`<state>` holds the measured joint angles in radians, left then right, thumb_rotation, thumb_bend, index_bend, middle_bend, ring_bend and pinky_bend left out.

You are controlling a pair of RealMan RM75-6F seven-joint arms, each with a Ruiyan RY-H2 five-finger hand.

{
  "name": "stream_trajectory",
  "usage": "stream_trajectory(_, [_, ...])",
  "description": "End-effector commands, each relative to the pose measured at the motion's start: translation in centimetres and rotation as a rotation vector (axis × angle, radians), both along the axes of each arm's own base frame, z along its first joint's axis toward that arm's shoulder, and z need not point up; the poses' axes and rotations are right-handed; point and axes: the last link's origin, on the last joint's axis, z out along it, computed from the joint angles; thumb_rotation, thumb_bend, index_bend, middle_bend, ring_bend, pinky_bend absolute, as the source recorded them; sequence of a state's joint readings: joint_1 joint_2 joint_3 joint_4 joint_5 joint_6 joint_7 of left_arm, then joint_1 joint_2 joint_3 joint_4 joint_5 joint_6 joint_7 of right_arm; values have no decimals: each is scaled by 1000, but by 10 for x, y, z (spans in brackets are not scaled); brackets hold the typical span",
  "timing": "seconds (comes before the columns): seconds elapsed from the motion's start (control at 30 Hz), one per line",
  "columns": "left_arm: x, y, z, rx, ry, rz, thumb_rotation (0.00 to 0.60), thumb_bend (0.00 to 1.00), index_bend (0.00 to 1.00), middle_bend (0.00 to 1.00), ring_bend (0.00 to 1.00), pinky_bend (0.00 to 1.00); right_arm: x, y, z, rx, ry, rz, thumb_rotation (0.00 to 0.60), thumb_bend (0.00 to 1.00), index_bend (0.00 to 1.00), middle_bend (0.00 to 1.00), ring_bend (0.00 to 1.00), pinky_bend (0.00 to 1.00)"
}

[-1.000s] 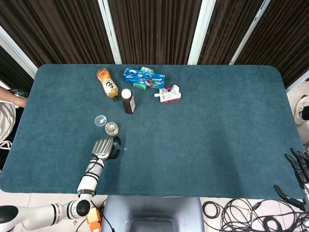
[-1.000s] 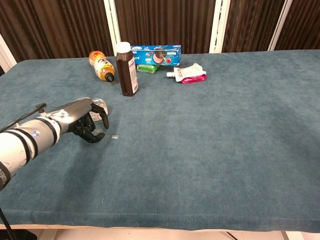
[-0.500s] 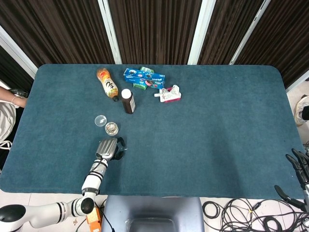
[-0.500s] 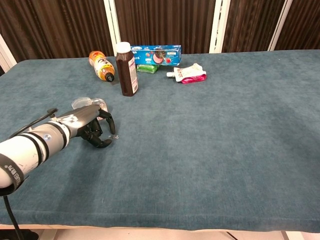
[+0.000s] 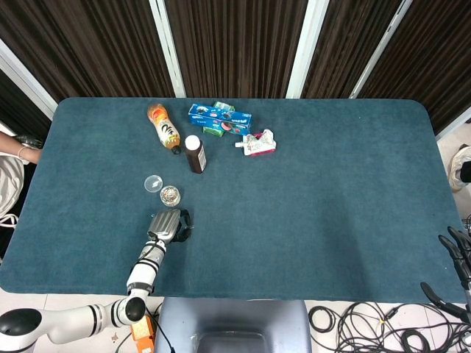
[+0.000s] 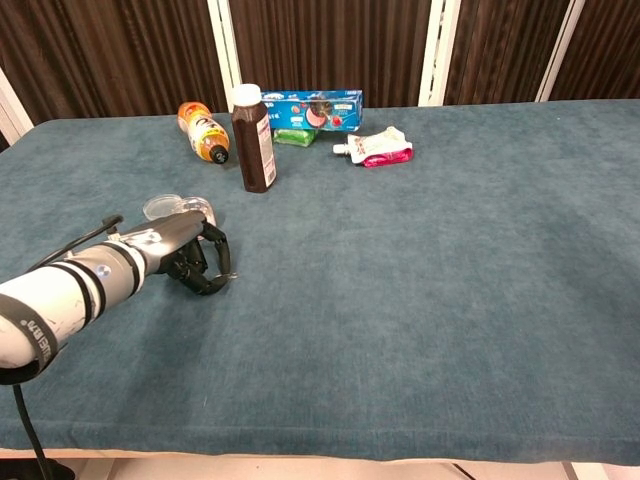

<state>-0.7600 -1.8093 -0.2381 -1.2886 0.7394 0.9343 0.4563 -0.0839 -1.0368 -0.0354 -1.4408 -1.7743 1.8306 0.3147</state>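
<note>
My left hand [image 5: 166,223] [image 6: 189,256] rests low on the blue table top [image 5: 316,191] near the front left. Its dark fingers [image 6: 217,268] curl down over a tiny silvery item [image 6: 232,275]; whether they pinch it does not show. Just behind the hand stand a small clear jar [image 5: 171,195] [image 6: 201,211] and a loose clear lid [image 5: 152,182] [image 6: 160,205]. My right hand [image 5: 458,265] shows only at the lower right edge of the head view, off the table, fingers spread and holding nothing.
At the back left stand an upright brown bottle [image 5: 195,154] [image 6: 253,138], a lying orange bottle [image 5: 164,127] [image 6: 203,130], a blue box [image 5: 219,118] [image 6: 313,108], a green packet [image 6: 293,136] and a pink pouch [image 5: 257,143] [image 6: 380,148]. Cables [image 5: 368,323] lie on the floor.
My left hand has slid a little right and forward, away from the jar, bringing its curled fingers onto the tiny silvery item. The right hand has barely moved.
</note>
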Motion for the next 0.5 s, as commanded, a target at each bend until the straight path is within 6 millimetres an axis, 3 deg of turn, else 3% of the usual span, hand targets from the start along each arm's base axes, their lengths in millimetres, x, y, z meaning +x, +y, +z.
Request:
stream_trajectory(0.03, [0,1,0,-7,3,4,600,341,576,1000,1000,1000,0,0,0,0,1,0,600,177,0,0,0,19])
stream_trajectory(0.5, [-1,-1,4,-32,7,20,600,388,617,1000,1000,1000,0,0,-1,3,3,1,600,178,0,0,0,19])
